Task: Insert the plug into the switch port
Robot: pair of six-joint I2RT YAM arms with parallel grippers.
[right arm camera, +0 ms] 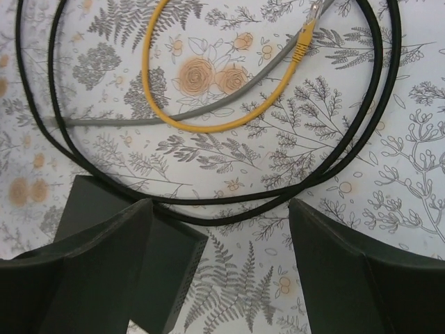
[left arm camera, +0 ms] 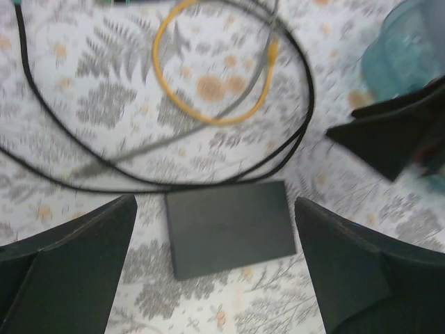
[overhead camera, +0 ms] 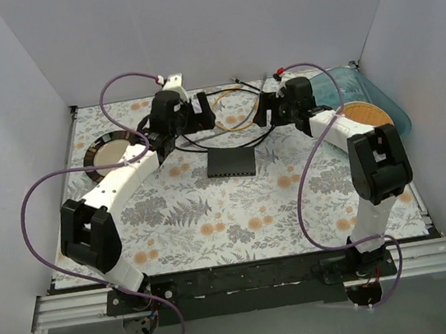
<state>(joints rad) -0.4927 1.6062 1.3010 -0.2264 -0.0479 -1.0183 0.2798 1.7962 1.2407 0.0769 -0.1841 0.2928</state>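
Left gripper is hanging with its jaws wide apart, gripping nothing. The switch is lying flat just on the near side of it, long axis running left-right, roughly midway between both arms. Beyond the switch the yellow cable is looping on the floral mat, with its plug sitting off toward the right. Right gripper is gaping empty too, and I'm guessing it's the nearer one for grabbing that plug.

Switch — a flat matte-black box — lies flat at mid-counter. A yellow cable loops at its 12 o'clock, apart from it; the cable's yellow plug lies loose on the counter.
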